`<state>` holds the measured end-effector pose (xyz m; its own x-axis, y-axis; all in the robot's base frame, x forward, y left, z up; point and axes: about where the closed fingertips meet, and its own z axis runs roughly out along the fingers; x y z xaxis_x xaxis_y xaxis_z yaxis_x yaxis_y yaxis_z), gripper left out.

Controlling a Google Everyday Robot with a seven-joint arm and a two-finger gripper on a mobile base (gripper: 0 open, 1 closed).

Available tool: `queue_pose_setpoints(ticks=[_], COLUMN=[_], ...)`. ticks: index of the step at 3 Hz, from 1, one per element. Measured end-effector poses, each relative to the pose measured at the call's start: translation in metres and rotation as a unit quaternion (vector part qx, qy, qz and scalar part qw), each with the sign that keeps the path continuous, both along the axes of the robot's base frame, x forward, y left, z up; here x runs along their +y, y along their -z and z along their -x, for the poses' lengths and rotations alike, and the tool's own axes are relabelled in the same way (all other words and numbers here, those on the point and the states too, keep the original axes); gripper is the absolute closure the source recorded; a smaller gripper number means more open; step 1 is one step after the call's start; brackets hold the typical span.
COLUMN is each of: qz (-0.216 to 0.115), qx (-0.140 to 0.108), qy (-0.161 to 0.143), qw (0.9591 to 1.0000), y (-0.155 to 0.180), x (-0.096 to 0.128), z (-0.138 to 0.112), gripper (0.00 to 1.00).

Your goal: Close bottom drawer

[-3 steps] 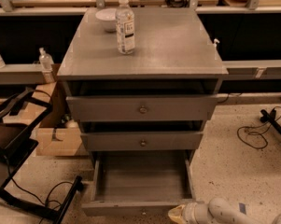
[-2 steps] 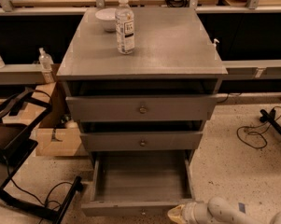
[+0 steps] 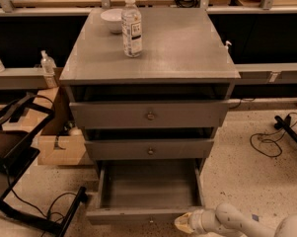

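Hovering low, the claw (image 3: pixel 185 223) sat just beside the right end of the bottom drawer (image 3: pixel 148 186) front; it was shut. That drawer stood pulled well out, left of the claw. Pushing the drawer in seemed the step in hand; the next move called for a further straight push toward the cabinet (image 3: pixel 187 48).

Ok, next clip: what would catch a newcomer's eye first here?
The bottom drawer of the grey cabinet is pulled far out at the lower middle, while the two drawers above it sit much further in. The gripper is low at the bottom right, close to the right corner of that drawer's front. On the cabinet top stand a clear bottle and, behind it, a white bowl.
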<state>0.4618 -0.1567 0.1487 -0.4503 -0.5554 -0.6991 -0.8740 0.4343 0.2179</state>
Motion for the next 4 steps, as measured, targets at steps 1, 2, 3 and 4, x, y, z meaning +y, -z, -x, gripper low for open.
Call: queue_pose_setpoints(ticks=[1,2,3,4], qz=[0.002,0.002,0.001,-0.001], qx=[0.002,0.002,0.003,0.004], qy=[-0.01,-0.01,-0.011,-0.012], qw=[0.9999,0.9999,0.9999,0.9999], y=[0.0018,0.0018,0.0028,0.0038], x=[0.0076,0.0076,0.01,0.0123], z=[-0.0118,-0.0113,-0.01,-0.0088], gripper=[1.0,1.0,0.82,0.59])
